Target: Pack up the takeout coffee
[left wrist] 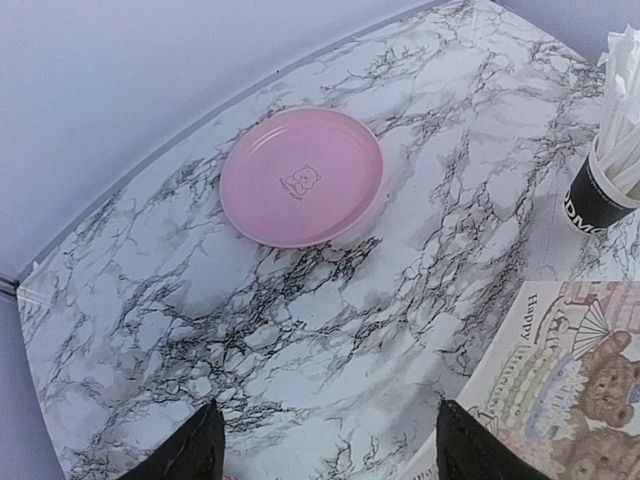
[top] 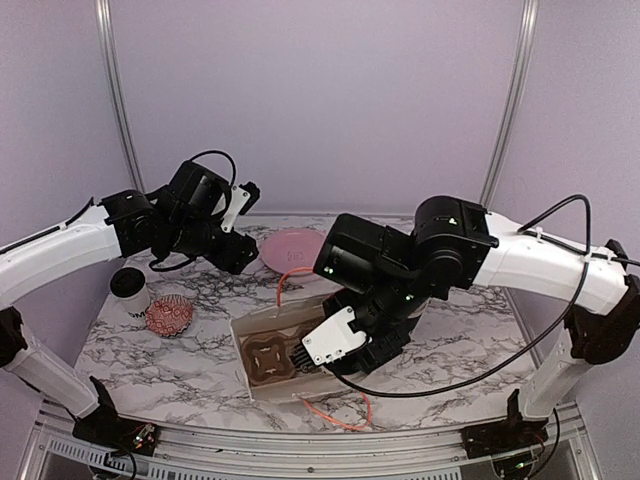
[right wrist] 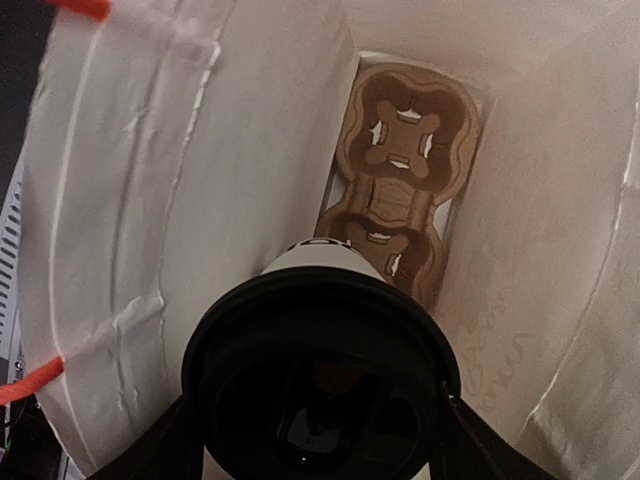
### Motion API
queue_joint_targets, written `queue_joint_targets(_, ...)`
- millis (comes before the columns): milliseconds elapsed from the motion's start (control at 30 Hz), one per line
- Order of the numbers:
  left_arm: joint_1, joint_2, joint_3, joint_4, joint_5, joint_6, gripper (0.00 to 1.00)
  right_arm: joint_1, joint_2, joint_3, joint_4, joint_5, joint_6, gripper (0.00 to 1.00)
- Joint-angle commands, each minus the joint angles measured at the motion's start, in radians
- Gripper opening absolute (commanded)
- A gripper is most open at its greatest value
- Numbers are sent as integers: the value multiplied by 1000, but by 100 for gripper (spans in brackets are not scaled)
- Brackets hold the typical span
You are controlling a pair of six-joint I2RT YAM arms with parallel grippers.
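Black lid (right wrist: 320, 370) fills the near part of the right wrist view, capping a white takeout cup (right wrist: 322, 258) that the right gripper (right wrist: 320, 432) pinches, one dark finger (right wrist: 160, 445) on each side of it. This cup sits inside the white paper bag (right wrist: 180, 180), over the near end of a brown cardboard carrier (right wrist: 400, 150) on the bag's floor; I cannot tell whether it is seated in a well. An orange handle (right wrist: 30, 378) shows at the bag's edge.

A second takeout cup (top: 130, 288) stands upright at the left edge of the marble table (left wrist: 200, 330), just beside a reddish wire-mesh object (top: 168, 316).

The left gripper (left wrist: 325, 450) hangs above the table with its fingers (left wrist: 190, 450) spread and nothing between them, facing a pink plate (left wrist: 302, 178). A black cup of straws (left wrist: 600, 190) stands beyond the bag.
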Motion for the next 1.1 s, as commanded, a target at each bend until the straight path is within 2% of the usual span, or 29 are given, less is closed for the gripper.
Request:
queue_joint_targets(0, 6, 55, -41, 141, 97, -22, 72, 52, -83, -102, 16, 102, 32, 38)
queue_joint_targets(300, 6, 176, -139, 293, 242, -66, 71, 73, -121, -220, 150, 213, 37, 37)
queue_joint_targets(500, 6, 268, -121, 303, 342, -74, 71, 73, -149, -296, 239, 267, 15, 37)
queue_joint_targets(833, 4, 307, -133, 312, 448, -87, 70, 99, -271, -429, 346, 214, -32, 36)
queue_joint_targets(1067, 5, 342, -132, 316, 514, -71, 70, 100, -289, -506, 492, 300, -24, 35)
